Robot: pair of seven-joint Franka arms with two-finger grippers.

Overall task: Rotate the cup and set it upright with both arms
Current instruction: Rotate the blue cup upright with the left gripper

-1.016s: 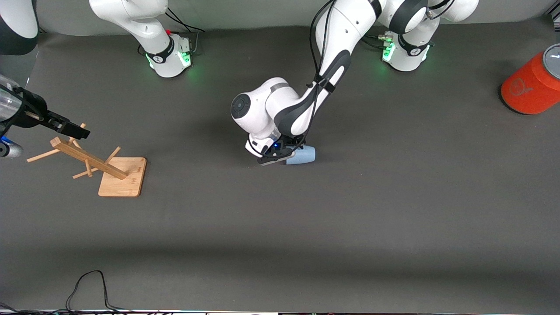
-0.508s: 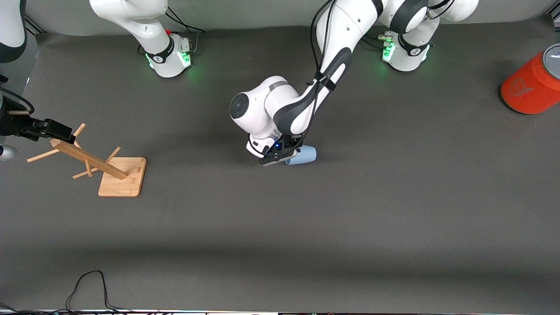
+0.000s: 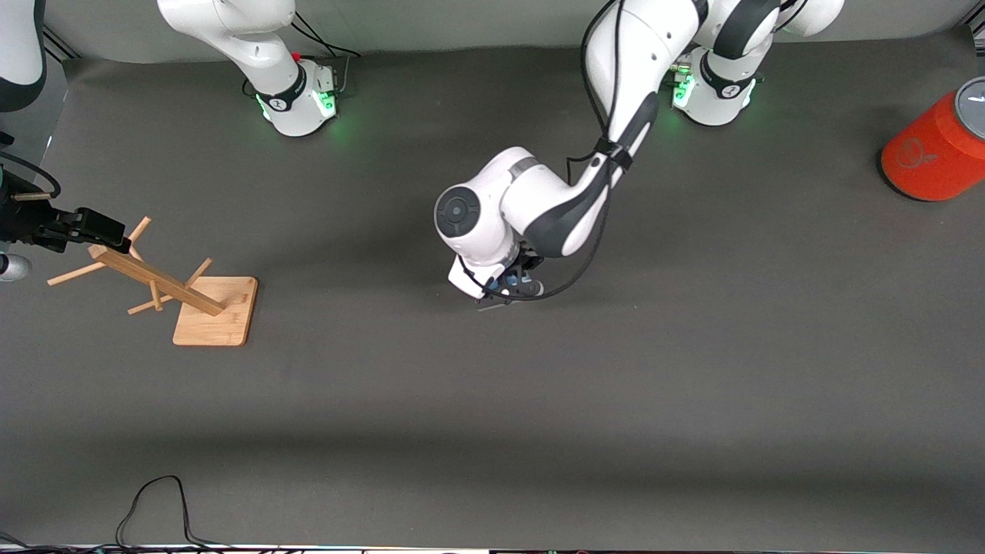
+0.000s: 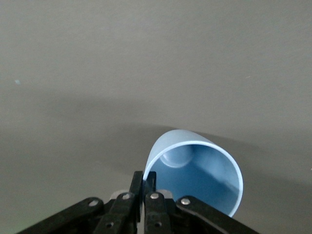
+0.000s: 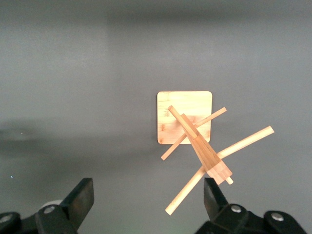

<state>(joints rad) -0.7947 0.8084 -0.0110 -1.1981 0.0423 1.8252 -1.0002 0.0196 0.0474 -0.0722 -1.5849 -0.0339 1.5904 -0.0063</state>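
The light-blue cup [image 4: 197, 168] shows in the left wrist view, tilted, with its open mouth facing the camera. My left gripper [image 4: 145, 179] is shut on the cup's rim, one finger inside and one outside. In the front view the left gripper [image 3: 509, 294] is at mid-table, pointing down, and the wrist hides nearly all of the cup. My right gripper [image 3: 98, 228] is open and empty, up in the air over the top of the wooden rack [image 3: 158, 282]. In the right wrist view the right gripper [image 5: 148, 195] hangs above the rack [image 5: 195, 139].
The wooden peg rack stands on a square bamboo base [image 3: 218, 312] toward the right arm's end of the table. A large orange-red cylinder with a grey lid [image 3: 933, 154] lies at the left arm's end. A black cable [image 3: 154, 496] loops at the table edge nearest the front camera.
The left arm has swung its wrist over the cup, which lay on its side in plain view and is now covered. The right gripper pulled back toward the table's end, then stayed still.
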